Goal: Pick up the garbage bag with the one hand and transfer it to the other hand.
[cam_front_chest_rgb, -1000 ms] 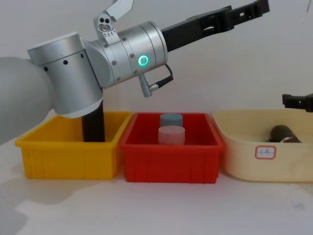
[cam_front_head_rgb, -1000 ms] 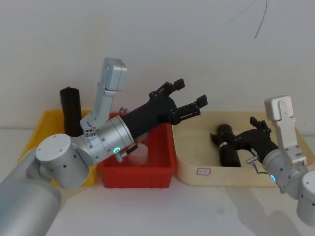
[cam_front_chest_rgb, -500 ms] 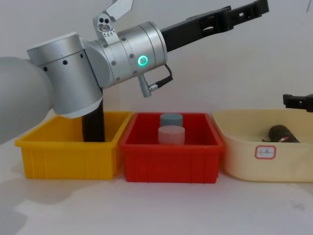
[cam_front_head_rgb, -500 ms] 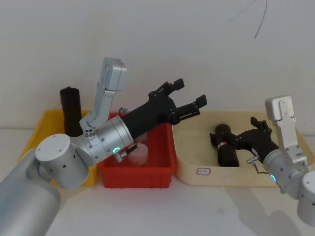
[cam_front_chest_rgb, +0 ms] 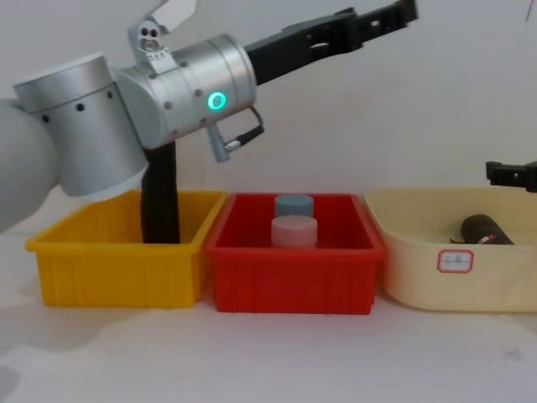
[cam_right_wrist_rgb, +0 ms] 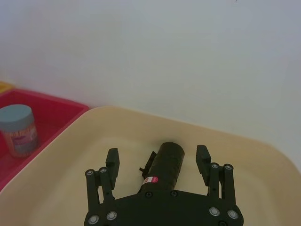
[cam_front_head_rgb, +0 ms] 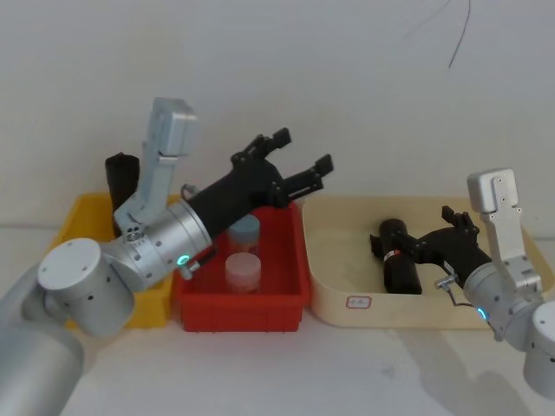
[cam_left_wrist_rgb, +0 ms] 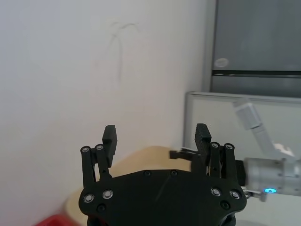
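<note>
The garbage bag (cam_front_head_rgb: 400,260), a black roll with a red-and-white band, lies in the cream tray (cam_front_head_rgb: 347,269); it also shows in the right wrist view (cam_right_wrist_rgb: 167,162) and low in the chest view (cam_front_chest_rgb: 484,228). My right gripper (cam_front_head_rgb: 423,239) hovers just over it, open, and its fingers (cam_right_wrist_rgb: 112,161) stand well apart on either side of the roll without touching it. My left gripper (cam_front_head_rgb: 302,151) hangs open and empty in the air above the red bin's back edge, pointing toward the tray (cam_front_chest_rgb: 382,17). The left wrist view has its open fingers (cam_left_wrist_rgb: 109,136) before the wall.
A yellow bin (cam_front_head_rgb: 69,234) at the left holds a plain black roll (cam_front_chest_rgb: 159,201) standing upright. The red bin (cam_front_head_rgb: 290,260) in the middle holds a blue-lidded jar (cam_front_head_rgb: 245,230) and a pink one (cam_front_head_rgb: 242,270). The cream tray carries a small white label (cam_front_chest_rgb: 455,261).
My left arm has swung left and back, uncovering the jars in the red bin. Its gripper stays open. The right gripper and the garbage bag have hardly moved.
</note>
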Robot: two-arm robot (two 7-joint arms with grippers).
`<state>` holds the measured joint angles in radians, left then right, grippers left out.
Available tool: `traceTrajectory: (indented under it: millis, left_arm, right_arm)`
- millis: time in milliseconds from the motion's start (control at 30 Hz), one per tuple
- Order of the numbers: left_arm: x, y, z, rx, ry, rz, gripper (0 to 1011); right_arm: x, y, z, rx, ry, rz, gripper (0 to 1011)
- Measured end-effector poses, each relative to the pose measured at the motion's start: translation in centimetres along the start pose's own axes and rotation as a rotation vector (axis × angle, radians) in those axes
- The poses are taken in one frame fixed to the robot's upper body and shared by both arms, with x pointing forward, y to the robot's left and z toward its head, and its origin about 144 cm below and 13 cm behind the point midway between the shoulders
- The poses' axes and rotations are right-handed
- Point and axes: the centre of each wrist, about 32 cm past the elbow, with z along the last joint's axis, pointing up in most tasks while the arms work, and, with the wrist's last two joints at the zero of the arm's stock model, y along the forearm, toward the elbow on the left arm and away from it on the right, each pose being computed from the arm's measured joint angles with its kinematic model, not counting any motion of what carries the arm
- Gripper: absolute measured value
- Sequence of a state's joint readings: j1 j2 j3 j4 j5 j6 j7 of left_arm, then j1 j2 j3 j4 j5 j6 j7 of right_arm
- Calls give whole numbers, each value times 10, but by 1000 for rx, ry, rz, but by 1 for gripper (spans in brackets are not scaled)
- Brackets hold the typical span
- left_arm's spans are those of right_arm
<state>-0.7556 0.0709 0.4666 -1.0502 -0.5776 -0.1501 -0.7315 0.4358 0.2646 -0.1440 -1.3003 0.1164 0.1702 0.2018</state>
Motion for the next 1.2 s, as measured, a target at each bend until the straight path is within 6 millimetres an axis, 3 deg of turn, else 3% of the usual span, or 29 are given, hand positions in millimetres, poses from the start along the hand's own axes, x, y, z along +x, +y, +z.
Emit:
traceTrajectory:
  millis: [567,1200]
  left_arm:
    - [14,41,18,-2,-118,209,1002]
    - [24,102,37,18,-245,478,1001]
  right_arm:
    - [0,0,0,0,0,0,1001]
    - [-1,0,0,1,-1,10,1001]
